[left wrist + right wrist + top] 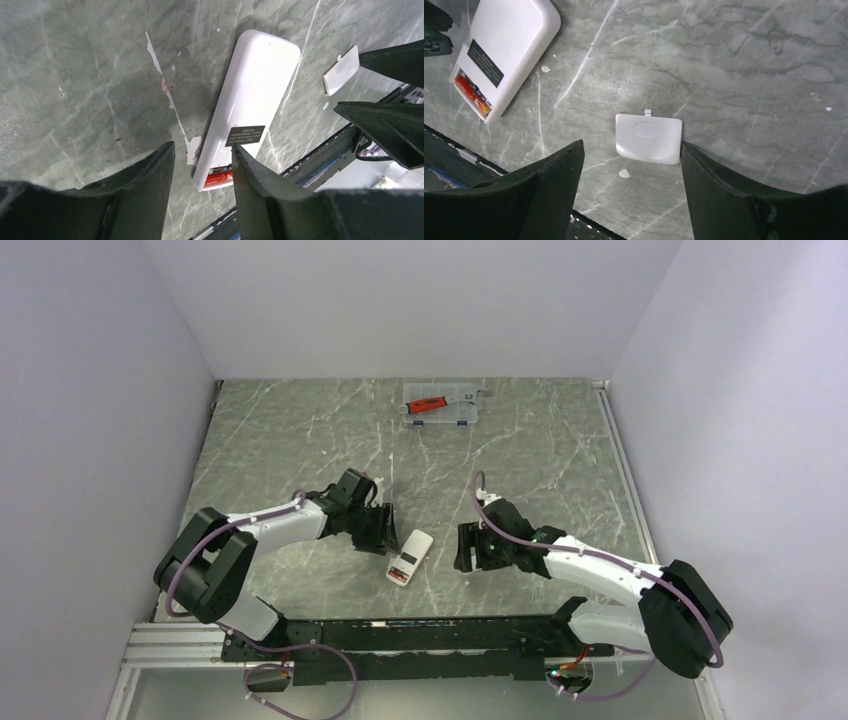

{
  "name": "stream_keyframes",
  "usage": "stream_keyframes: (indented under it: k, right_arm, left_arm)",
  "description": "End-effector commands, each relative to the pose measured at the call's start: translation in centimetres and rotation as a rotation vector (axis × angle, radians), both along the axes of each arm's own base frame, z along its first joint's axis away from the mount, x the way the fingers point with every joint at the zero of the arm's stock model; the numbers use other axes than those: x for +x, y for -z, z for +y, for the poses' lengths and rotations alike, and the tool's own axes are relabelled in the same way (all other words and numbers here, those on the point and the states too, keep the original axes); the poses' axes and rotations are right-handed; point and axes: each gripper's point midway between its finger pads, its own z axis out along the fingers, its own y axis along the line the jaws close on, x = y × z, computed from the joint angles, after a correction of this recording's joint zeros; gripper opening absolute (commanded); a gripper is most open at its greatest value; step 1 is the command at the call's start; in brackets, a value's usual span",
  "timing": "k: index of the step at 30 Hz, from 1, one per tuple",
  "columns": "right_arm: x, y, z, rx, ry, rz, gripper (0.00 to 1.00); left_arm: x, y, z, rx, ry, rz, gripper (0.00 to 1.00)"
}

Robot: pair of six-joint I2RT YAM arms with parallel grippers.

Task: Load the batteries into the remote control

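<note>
The white remote control (411,556) lies back-up on the table between my grippers. Its recess at the near end is uncovered and holds the two batteries (220,176), red-orange and dark, side by side; they also show in the right wrist view (472,95). My left gripper (202,147) is open and empty, just above the table to the left of the remote (255,100). My right gripper (631,146) is open, low over a small white square cover piece (649,138). Its right finger (724,195) touches that piece's edge.
A clear plastic case (442,405) with a red-handled silver tool on top sits at the back of the table. A black rail (420,630) runs along the near edge, close to the remote's near end. White walls enclose the left, back and right sides.
</note>
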Motion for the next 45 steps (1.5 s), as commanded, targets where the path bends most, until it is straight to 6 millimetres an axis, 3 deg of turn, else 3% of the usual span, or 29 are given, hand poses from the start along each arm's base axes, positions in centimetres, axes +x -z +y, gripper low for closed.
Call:
stream_keyframes:
  k: [1,23,45]
  right_arm:
    - [-1.3,1.2,-1.1,-0.109,0.028,0.042,0.73]
    - [-1.9,2.1,-2.3,-0.394,0.069,0.010,0.70]
    - [-2.6,2.5,-1.5,-0.430,0.040,0.012,0.50]
  left_arm:
    - [0.0,-1.0,0.0,-0.024,-0.010,-0.034,0.51]
    - [-0.6,-1.8,0.9,-0.017,0.003,-0.060,0.51]
    - [-0.7,-1.4,0.8,-0.033,0.006,-0.051,0.51]
